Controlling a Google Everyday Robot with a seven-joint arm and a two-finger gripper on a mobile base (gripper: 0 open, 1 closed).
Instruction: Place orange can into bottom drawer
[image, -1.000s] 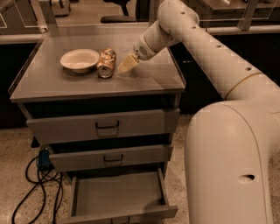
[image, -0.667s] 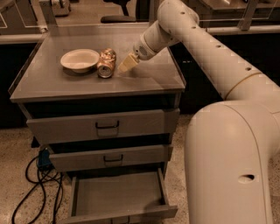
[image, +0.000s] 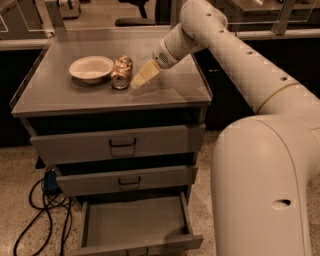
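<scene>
Hovering beside one orange can (image: 121, 72) and one bowl (image: 91, 68), the hand (image: 141, 77) is open and empty.

The orange can (image: 121, 72) shines orange-gold with whitish patches and a silver top, next to the white bowl (image: 91, 67). The pale yellow gripper (image: 137, 81), just beside the can, ends a cream arm (image: 235, 55). The bottom drawer (image: 135, 220) is plain grey and the floor (image: 20, 167) is speckled beige.
</scene>
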